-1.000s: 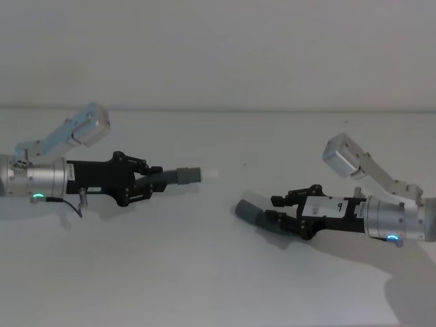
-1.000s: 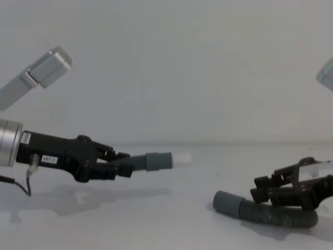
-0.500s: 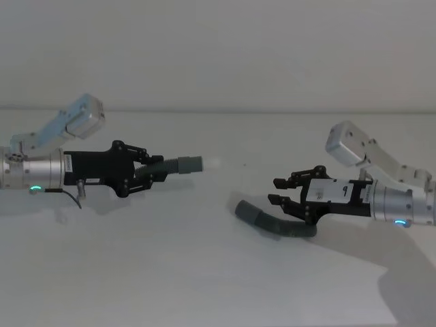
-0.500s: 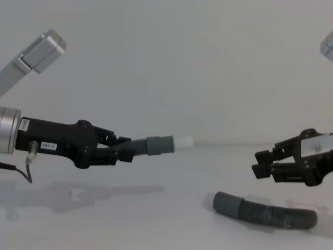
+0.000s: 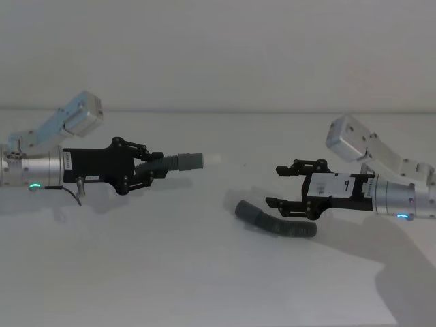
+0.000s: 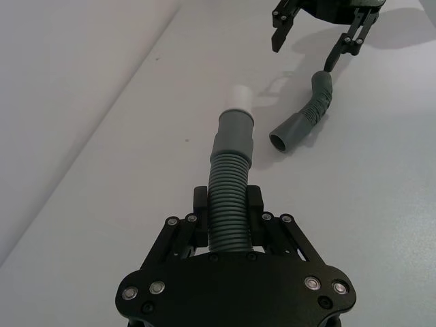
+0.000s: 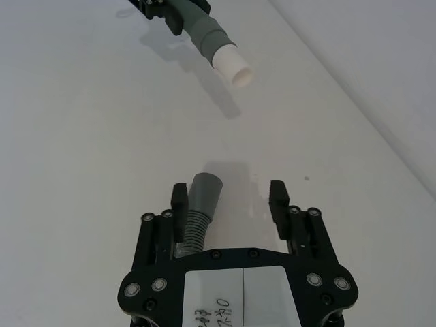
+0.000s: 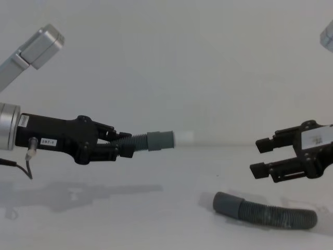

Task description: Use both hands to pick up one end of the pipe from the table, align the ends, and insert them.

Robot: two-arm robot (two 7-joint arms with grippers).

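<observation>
- The left arm comes in from the left side and lies almost level. The left gripper (image 5: 155, 170) is lifted above the bench (image 5: 170, 272) and points toward the robot's right.
- Its jaws are closed tight on the corrugated part of the short hose piece (image 5: 178, 162).
- The smooth grey collar (image 8: 158, 140) and the white tip (image 8: 184, 138) stick out in front of the jaws, in the air, toward the other arm.
- The right arm comes in from the right side, also about level. The right gripper (image 8: 257, 156) faces the left one, well apart from it.
- Its jaws are wide open, one above the other, and hold nothing.
- The longer hose piece (image 8: 265, 211) lies flat on the bench, under the right gripper and not touching it. Its cuff (image 8: 226, 201) points to the robot's left.
</observation>
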